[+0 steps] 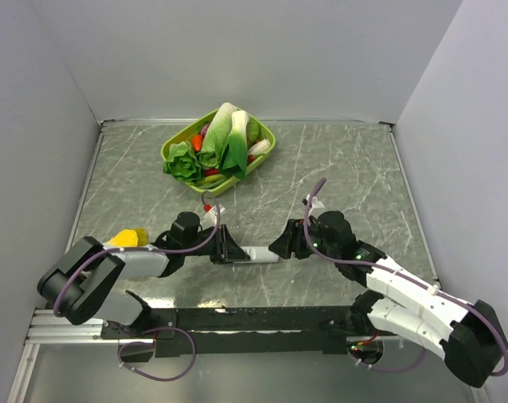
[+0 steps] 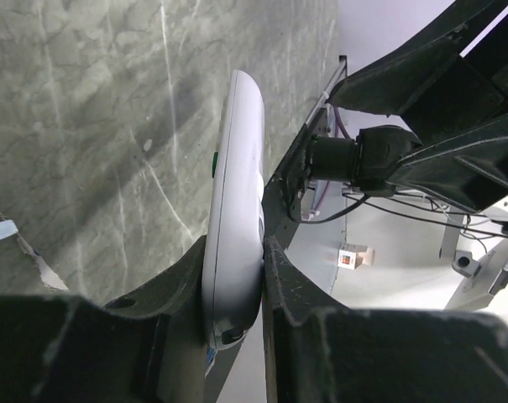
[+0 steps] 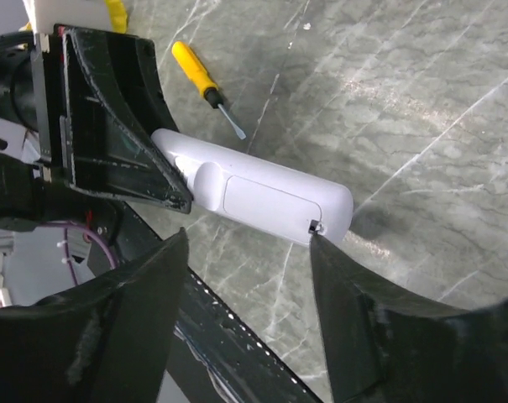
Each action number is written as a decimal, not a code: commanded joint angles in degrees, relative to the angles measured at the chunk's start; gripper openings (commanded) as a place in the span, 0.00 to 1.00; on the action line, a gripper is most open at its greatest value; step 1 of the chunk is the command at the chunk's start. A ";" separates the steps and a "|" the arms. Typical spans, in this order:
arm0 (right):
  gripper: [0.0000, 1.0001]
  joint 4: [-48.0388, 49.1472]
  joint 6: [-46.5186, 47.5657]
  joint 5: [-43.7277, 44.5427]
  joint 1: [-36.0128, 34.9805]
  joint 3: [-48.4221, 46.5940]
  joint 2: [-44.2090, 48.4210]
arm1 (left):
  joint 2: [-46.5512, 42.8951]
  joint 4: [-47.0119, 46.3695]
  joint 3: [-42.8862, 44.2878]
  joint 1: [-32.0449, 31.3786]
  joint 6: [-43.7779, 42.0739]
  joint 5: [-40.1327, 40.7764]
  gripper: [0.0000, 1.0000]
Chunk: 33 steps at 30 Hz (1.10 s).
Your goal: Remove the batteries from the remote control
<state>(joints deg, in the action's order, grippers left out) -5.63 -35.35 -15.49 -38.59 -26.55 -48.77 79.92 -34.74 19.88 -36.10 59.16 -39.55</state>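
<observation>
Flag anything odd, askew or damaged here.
Nothing spilled or damaged. The remote control sits clamped in the left gripper, back cover closed. Only oddity: a basket of vegetables at the far side, unrelated to the task.

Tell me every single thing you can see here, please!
remote control: one, white, held up over the middle of the table between the two grippers
screwdriver: one, yellow handle with a dark shaft, lying on the table beside the remote
basket: one, bright green, at the far middle of the table
toy vegetables: several, mostly green and white with bits of red, piled in the basket; too jumbled to count
table: one, grey-green marbled top
left gripper: one, black, shut on one end of the remote
right gripper: one, black, open, its fingers in front of the remote's back cover
</observation>
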 commanded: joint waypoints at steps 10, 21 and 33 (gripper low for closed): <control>0.59 13.00 -5.25 1.61 0.09 5.01 -7.29 | 4.80 -3.31 1.39 -0.47 -1.06 1.41 0.01; 0.59 16.87 -5.95 2.65 0.18 5.28 -14.59 | 4.46 -2.62 0.51 -0.64 -1.14 2.63 0.01; 0.56 23.73 -7.71 -0.07 0.18 6.68 -21.01 | 6.12 -0.94 1.04 -1.08 -1.50 3.34 0.01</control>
<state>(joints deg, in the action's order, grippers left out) 13.85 -41.98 -14.63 -38.59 -20.38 -69.21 85.34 -34.52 20.27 -36.69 58.17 -36.86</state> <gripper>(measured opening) 0.568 0.285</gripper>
